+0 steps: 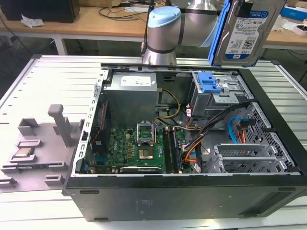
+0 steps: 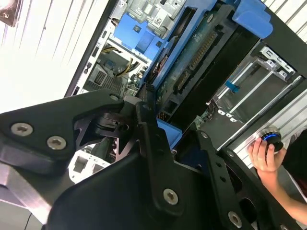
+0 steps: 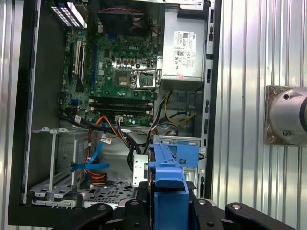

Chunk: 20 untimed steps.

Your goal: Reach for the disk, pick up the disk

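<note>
Item 1, computer case (image 1: 182, 196): black tower lying on its side on the ribbed metal table (image 1: 43, 81), side panel off, interior open upward. Contents, from the front edge of the exterior view back:
- Motherboard (image 1: 134, 148), green, on the case floor, with an open CPU socket (image 1: 146, 133) at its centre and memory sticks (image 1: 171, 151) just beside it toward the exterior view's right.
- Drive cage (image 1: 249, 158), perforated silver metal, at the exterior view's right; orange and blue cables (image 1: 235, 132) run beside it.
- Power supply (image 1: 132, 93), grey box, in the far corner at the exterior view's left.
- Drive bay (image 1: 218, 91), silver with a blue latch (image 1: 209, 82), in the far corner at the exterior view's right.

Item 2, grey fixture tray (image 1: 36, 143): on the table at the exterior view's left of the case, holding a small square CPU chip (image 1: 24, 153).

Item 3, disk (image 1: 244, 31): silver drive with label, in its blue carrier, held upright in the air above the far right corner of the case, over the drive bay, clear of the case. In both wrist views the gripper (image 3: 168, 201) is clamped on the blue carrier, its black fingers (image 2: 148, 143) pressed against the carrier's sides.

Item 4, a person's hand (image 2: 264, 155): in the second wrist view, resting on a round knob (image 2: 271, 135) beyond the case.

Item 5, wooden benches (image 1: 96, 21): behind the table.
</note>
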Available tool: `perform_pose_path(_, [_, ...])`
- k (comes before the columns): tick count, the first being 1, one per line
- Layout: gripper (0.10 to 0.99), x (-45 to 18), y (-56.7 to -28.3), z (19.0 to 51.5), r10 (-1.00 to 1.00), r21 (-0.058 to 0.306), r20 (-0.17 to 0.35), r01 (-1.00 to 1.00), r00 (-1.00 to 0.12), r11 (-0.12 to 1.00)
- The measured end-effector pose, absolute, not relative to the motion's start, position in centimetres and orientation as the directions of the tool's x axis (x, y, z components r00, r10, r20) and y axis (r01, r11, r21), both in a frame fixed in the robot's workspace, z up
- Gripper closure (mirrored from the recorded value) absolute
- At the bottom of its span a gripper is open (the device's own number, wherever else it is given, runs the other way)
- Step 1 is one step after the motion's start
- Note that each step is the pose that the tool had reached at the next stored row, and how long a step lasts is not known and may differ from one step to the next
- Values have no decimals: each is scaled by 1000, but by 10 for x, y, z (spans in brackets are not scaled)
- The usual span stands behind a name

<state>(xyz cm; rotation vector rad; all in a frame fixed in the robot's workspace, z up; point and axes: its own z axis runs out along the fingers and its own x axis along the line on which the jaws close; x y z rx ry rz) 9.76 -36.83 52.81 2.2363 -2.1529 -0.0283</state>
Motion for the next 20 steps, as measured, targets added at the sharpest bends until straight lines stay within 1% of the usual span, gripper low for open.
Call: perform_pose_path(20, [718,98,-394,528,-999,39,14,-999,38,-38])
